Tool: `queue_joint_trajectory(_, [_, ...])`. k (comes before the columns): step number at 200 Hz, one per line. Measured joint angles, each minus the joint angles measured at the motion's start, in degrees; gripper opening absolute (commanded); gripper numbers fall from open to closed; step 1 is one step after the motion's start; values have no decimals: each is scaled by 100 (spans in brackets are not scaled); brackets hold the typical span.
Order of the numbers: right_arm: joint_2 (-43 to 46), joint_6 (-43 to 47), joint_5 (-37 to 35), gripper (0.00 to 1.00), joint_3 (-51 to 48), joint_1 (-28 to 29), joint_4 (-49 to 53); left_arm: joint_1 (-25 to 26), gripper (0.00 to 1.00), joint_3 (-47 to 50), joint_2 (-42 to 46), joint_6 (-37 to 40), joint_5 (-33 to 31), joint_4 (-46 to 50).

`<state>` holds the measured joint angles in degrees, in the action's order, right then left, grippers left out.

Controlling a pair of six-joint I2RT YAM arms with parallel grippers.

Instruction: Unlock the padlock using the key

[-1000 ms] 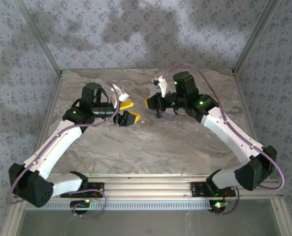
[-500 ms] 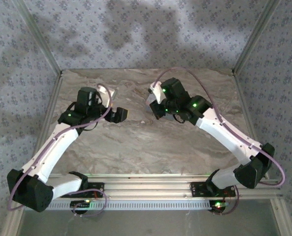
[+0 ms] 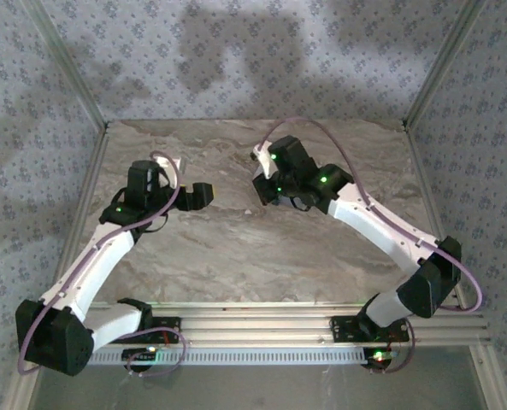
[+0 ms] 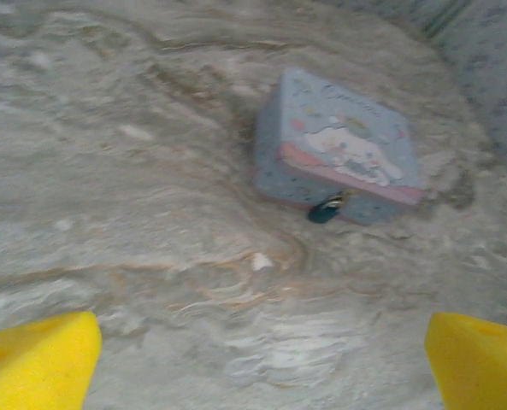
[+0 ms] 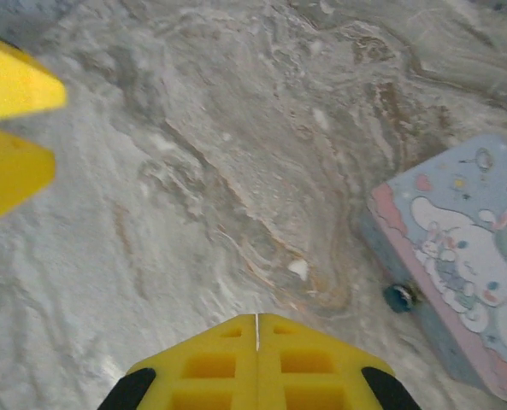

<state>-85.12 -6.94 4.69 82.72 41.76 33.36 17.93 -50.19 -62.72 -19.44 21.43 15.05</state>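
Your pale blue tin sits on the marbled counter with its lid down and a white cartoon character printed across the top. Whatever it holds is hidden from you. The padlock, tiny and teal, hangs from the clasp at the middle of the tin's long side wall. A brassy glint marks the end nearest that wall and the teal body points away from the tin, so its long axis runs roughly square to the wall. It is too small and blurred for you to read more.

Your left gripper hovers over the counter short of the tin. Its yellow fingers are spread wide to the two lower corners of its wrist view, with bare counter between them. Your right gripper hangs over the counter, with tin and padlock off to the right in its wrist view. Its yellow fingers are pressed together along a thin seam. From above, the two grippers face each other, apart.
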Motion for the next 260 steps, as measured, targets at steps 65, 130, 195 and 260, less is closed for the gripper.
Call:
queue_joint_trajectory(65, [291,-839,2090,0,-660,-800,-1128,256,73,535,-197,-966,1823,-2354])
queue_joint_trajectory(130, [590,-1412,3187,0,-979,-890,-2083,796,46,527,-828,-1858,2618,-4118])
queue_joint_trajectory(195, [745,-1582,3403,0,-1110,-916,-2396,896,33,525,-994,-2417,2846,-5021])
queue_joint_trajectory(260, [822,-1757,3407,0,-1294,-916,-2649,1060,24,503,-1147,-2522,2898,-5139])
